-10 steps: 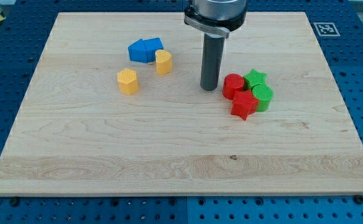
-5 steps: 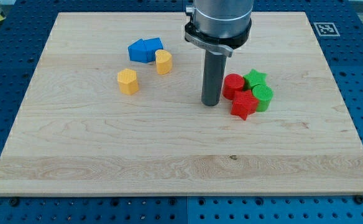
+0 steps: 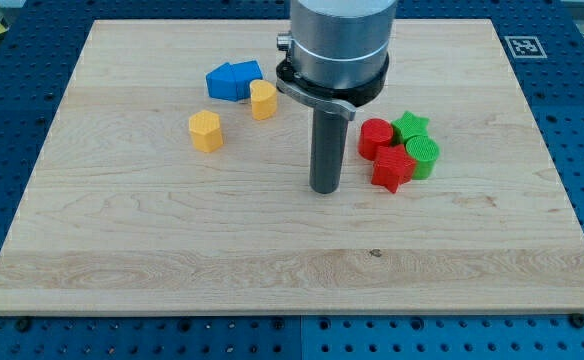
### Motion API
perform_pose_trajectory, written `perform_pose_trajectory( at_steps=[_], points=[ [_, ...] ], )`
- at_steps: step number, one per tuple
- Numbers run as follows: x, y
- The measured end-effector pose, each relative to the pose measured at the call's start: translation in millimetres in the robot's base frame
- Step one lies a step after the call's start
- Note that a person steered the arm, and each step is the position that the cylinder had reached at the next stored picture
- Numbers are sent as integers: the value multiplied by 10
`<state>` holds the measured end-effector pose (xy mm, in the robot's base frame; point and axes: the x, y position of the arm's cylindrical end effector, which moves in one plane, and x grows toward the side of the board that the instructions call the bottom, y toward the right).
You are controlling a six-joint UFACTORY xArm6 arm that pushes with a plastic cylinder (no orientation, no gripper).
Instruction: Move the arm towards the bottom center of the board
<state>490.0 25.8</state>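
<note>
Tip (image 3: 324,190) of end effector rod: no jaws, touching nothing, left of red star (image 3: 392,169).

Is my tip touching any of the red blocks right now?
No, my tip stands apart on bare wood to the view's left of the red star block and the red cylinder.

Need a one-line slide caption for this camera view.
My tip rests mid-board, left of the red star block, heading toward bottom center.

you see a pale wood-grain table (image 3: 172,240) on blue pegboard (image 3: 2,120), two blue blocks (image 3: 233,80), two yellow blocks (image 3: 205,131), two red blocks (image 3: 376,137), two green blocks (image 3: 422,156), and a dark rod with my tip (image 3: 324,190).
</note>
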Motion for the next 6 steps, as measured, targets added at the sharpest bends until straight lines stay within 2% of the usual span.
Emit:
perform_pose_trajectory(
  at_steps=[6],
  points=[
    [244, -122]
  ],
)
